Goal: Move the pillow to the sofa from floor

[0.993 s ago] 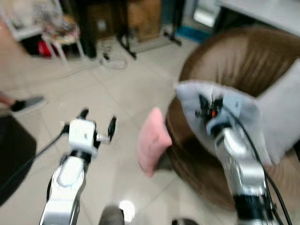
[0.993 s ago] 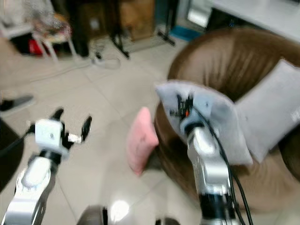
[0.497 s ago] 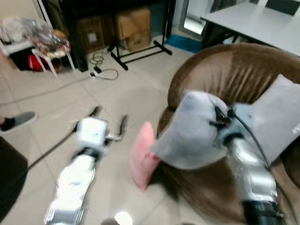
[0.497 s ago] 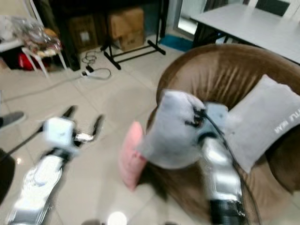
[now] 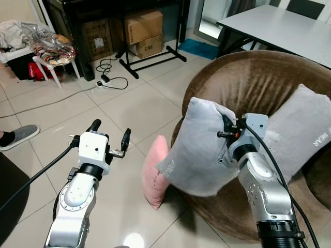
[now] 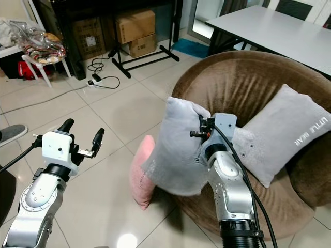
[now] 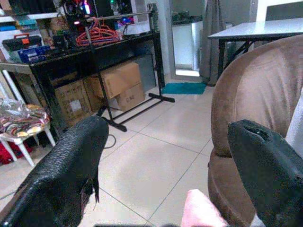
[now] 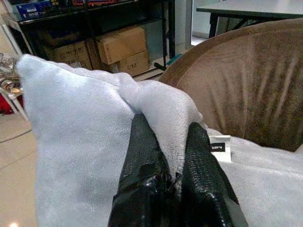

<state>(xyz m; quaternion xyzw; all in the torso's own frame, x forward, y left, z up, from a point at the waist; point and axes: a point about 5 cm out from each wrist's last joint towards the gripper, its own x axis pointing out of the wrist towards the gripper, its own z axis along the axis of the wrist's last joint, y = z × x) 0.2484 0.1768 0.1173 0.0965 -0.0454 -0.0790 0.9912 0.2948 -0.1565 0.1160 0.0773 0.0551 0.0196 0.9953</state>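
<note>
The right gripper [image 8: 165, 156] pinches a fold of the grey pillow [image 5: 199, 147], holding it over the sofa's [image 5: 258, 82] front edge; the left gripper [image 5: 109, 134] hangs spread wide, holding nothing.

Grey plush pillow [image 5: 199, 147]: held aloft, upright, corner pinched; hangs over front edge of round brown sofa [image 5: 258, 82], clear of floor.

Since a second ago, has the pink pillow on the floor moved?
No. The pink pillow still leans against the brown sofa's base on the tiles; its shift in the picture comes from the camera moving.
</note>
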